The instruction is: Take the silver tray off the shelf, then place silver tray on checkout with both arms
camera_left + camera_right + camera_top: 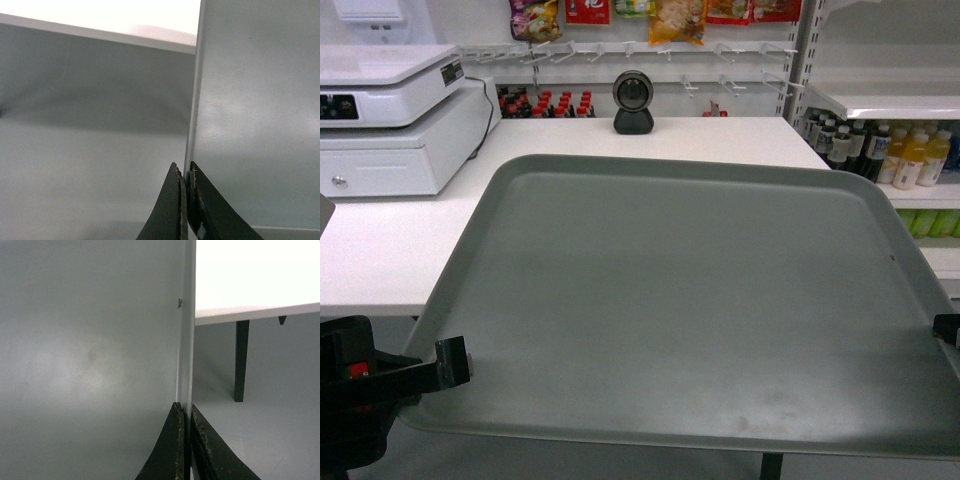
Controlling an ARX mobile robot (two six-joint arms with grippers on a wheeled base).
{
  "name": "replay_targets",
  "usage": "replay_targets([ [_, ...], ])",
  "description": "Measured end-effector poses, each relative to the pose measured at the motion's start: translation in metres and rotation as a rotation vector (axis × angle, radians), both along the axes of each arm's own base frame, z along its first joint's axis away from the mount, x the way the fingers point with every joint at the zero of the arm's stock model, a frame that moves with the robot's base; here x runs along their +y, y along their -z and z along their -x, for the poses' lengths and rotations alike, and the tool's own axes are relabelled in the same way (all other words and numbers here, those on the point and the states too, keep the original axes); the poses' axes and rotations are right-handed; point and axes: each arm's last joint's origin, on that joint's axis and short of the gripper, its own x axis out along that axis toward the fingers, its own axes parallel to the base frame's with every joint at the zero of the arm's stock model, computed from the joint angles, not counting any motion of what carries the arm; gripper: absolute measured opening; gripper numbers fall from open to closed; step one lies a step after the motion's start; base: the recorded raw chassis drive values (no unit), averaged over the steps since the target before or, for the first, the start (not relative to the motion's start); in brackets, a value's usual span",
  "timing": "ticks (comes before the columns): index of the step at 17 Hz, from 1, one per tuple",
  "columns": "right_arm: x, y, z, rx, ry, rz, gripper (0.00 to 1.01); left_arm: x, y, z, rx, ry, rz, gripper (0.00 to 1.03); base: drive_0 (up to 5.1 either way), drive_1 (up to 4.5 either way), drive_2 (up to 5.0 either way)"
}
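The silver tray (690, 290) is held level in the air, its far edge over the front of the white checkout (410, 240). My left gripper (450, 362) is shut on the tray's left rim, near the front corner; in the left wrist view its jaws (185, 172) pinch the rim (192, 120) edge-on. At the right border my right gripper (948, 330) clamps the right rim, and in the right wrist view it (185, 410) is shut on the thin tray edge (186, 330). A white shelf (880, 100) shows at the far right.
On the checkout stand a black round scanner (633, 103) at the back middle and a white register machine (385, 115) at the back left. Bottles (910, 158) fill the shelving on the right. A black table leg (241, 360) stands under the counter.
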Motion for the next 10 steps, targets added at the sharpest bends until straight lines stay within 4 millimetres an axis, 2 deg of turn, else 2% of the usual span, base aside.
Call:
replay_targets([
  [10,0.0,0.0002,0.0001,0.003,0.0,0.0,0.03,-0.0001,0.0,0.0,0.0,0.001,0.001,0.03,-0.1,4.26,-4.4],
])
